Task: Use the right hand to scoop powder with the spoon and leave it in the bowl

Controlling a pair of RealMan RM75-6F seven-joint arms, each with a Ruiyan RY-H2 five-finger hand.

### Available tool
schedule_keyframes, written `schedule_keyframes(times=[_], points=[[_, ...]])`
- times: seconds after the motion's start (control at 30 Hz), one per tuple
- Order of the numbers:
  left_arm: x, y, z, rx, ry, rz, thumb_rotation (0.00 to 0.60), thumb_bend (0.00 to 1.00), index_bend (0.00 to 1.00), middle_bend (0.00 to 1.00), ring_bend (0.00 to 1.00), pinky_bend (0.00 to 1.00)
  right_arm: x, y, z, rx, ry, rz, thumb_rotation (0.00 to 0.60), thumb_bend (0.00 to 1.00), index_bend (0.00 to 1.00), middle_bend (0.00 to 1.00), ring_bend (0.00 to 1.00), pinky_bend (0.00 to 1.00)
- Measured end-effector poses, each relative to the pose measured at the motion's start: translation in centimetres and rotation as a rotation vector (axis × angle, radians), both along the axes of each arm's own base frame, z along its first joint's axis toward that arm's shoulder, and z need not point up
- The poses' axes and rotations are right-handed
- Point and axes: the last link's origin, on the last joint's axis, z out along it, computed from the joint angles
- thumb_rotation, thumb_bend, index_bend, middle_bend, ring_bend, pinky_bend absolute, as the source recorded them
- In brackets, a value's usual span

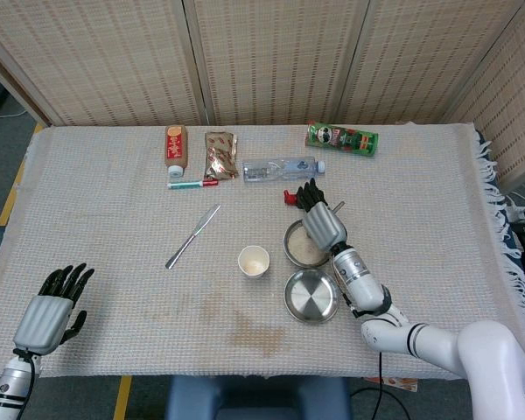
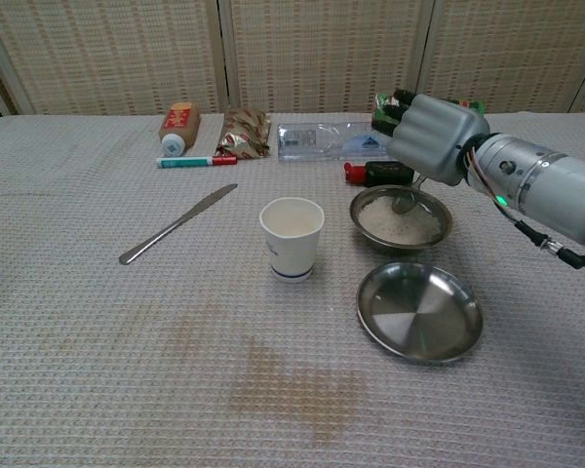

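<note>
Wicker screens stand behind a table (image 1: pixel 96 192) covered in pale woven cloth. Right of its middle, the right hand (image 2: pixel 427 136) grips the spoon (image 2: pixel 406 200), whose head dips into the powder (image 2: pixel 398 220) in the far-side steel bowl (image 2: pixel 401 216), likely so it can dig under a load. An empty steel dish (image 2: pixel 419 310) sits just toward the front edge from it, presumably where the scoop should go, close enough that little would spill. A paper cup (image 2: pixel 292 238) stands beside the bowl. The left hand (image 1: pixel 49 312) rests at the front left corner, fingers apart and holding nothing, well clear of the work. Along the back edge lie a bottle (image 1: pixel 278 168) and a can (image 1: pixel 341 137), and a knife (image 1: pixel 192 236) lies left of the cup.
</note>
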Motion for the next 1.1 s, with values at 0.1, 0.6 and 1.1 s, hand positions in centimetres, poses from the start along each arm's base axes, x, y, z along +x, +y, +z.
schedule_keyframes(times=[0.1,0.6,1.1], points=[[0.0,0.0,0.0,-0.002,-0.001,-0.001,0.6,0.45,0.0,0.0,0.0,0.1,0.2,0.2,-0.5,0.006,0.015,0.011,0.6,0.34,0.68,0.04,0.0,0.0],[0.1,-0.2,0.1,-0.006,-0.009,-0.009,0.6,0.46,0.0,0.0,0.0,0.1,0.9,1.5,-2.3,0.075,-0.029,-0.007,0.6,0.34,0.69,0.04,0.0,0.0],[0.3,-0.3,0.0,-0.013,-0.011,-0.013,0.6,0.45,0.0,0.0,0.0,0.1,0.1,1.5,-1.1,0.103,-0.22,-0.155,0.6,0.34,0.7,0.04,0.0,0.0]])
